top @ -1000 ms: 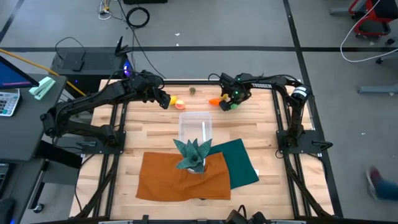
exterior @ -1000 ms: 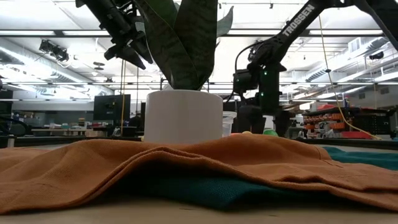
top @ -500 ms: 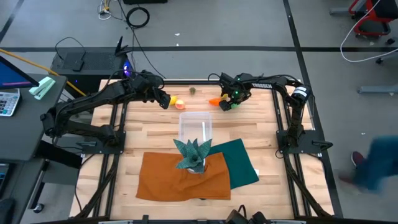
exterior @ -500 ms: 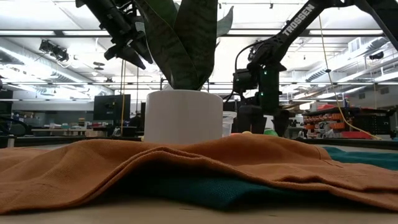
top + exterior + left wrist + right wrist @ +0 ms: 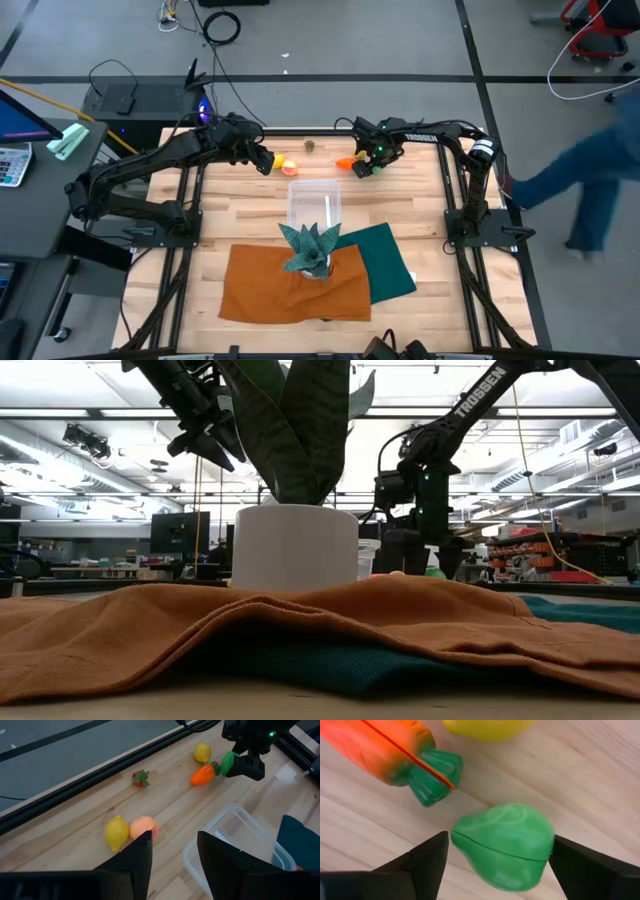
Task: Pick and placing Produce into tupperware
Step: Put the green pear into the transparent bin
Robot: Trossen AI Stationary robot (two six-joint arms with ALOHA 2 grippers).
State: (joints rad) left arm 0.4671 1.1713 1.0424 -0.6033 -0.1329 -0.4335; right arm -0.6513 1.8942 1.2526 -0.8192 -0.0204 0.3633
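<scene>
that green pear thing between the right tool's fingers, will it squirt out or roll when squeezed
The green pear looks smooth and glossy, so it may well slip in the right tool. Its rounded, tapering shape probably rolls in a curve if nudged. It seems hard, seamed plastic, so likely stiff and light.

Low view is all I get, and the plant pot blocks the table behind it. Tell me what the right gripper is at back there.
Observer: The right gripper is down at the tabletop, with its fingers open on either side of a green pear.
Operator: Give me what lies next to that pear.
Observer: A carrot lies just beside it, with its green leafy end towards the pear, and a lemon sits a little beyond.
Operator: Now report the left arm.
Observer: The left gripper hovers open and empty over the table, near a second lemon and a peach-coloured fruit, next to the clear container.
</scene>
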